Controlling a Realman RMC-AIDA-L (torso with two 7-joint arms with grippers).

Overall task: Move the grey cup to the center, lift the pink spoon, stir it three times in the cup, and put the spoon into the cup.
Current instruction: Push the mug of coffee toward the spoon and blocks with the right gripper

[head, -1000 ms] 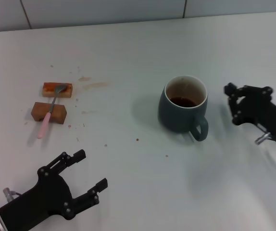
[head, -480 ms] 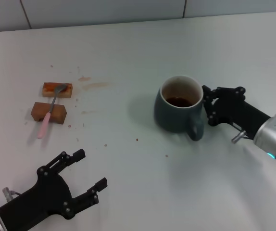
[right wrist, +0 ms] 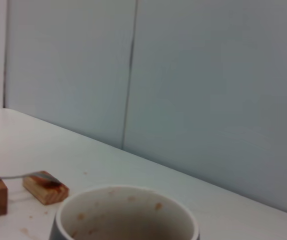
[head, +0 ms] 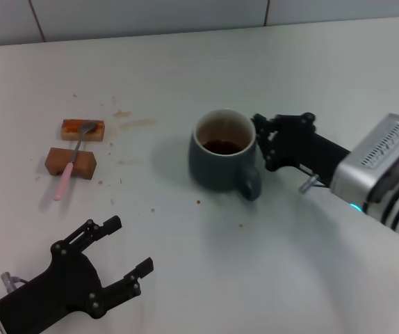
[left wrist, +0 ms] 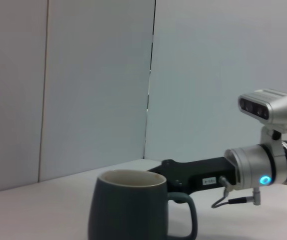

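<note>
My right gripper (head: pixel 263 142) presses its nearly closed fingers against the right side of the grey cup (head: pixel 222 158) at table centre, while my left gripper (head: pixel 119 257) waits open, near-left.

Looking like a robot lab or test bench, not a real kitchen: a plain white table (head: pixel 269 62) is sitting against bare pale wall panels (left wrist: pixel 98 85), and just 2 wooden blocks (head: pixel 71 163) are propping the pink spoon (head: pixel 71 161), well off to the left gripper (head: pixel 112 257) side's far end.
</note>
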